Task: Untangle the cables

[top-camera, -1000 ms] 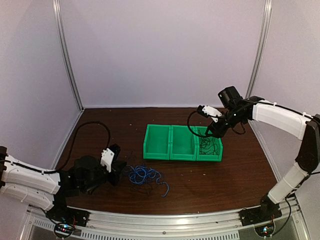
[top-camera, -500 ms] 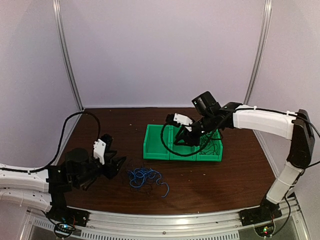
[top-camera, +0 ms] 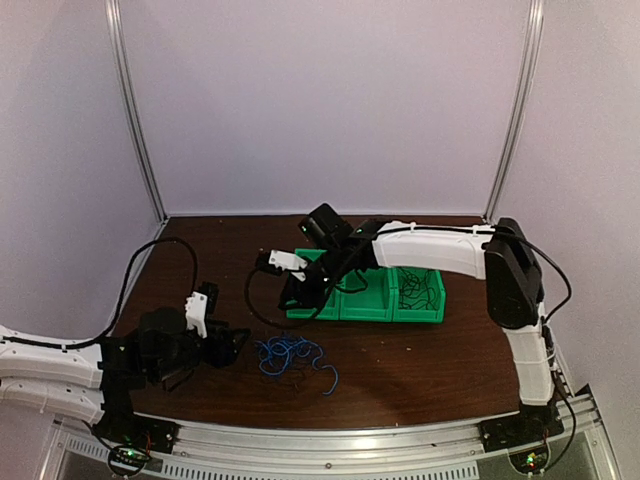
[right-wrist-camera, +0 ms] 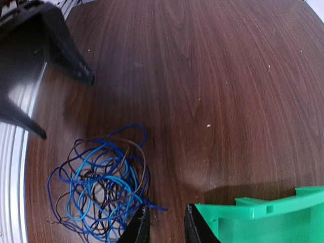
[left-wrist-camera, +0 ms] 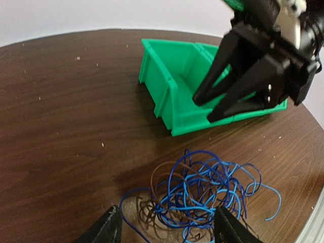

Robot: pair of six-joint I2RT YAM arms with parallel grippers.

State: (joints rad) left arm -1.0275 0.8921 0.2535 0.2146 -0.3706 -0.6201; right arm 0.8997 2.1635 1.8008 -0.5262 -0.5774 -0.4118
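Left wrist: left gripper wide, empty, by cables; right gripper narrowly parted, empty

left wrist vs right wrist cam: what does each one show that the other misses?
Only left wrist: the right gripper seen whole, jaws parted and empty, by the green bin, plus the inside of a bin compartment. Only right wrist: the left gripper from outside, jaws wide, and the metal rail at the table edge. Both: the tangle of blue and brown cables on the brown table, held by neither gripper, and part of the bin.
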